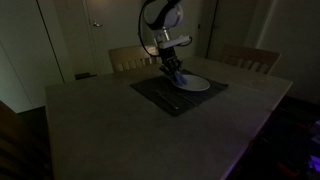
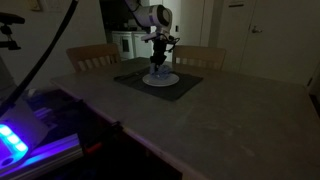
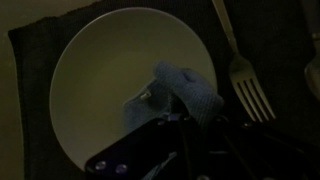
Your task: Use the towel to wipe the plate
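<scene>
Closed with the fingers (image 3: 140, 148) on one bunched blue-grey towel (image 3: 185, 92), pressing it onto one pale round plate (image 3: 95, 70), right of the plate's middle in the wrist view. Under the plate, one dark placemat (image 3: 30, 50), and just right of the plate's rim, apart from it, one fork (image 3: 250, 92) lying on that mat. Farther out in an exterior view, one wide tabletop (image 1: 110, 125) carrying it all, with two chairs (image 1: 130, 58) at its far edge.
</scene>
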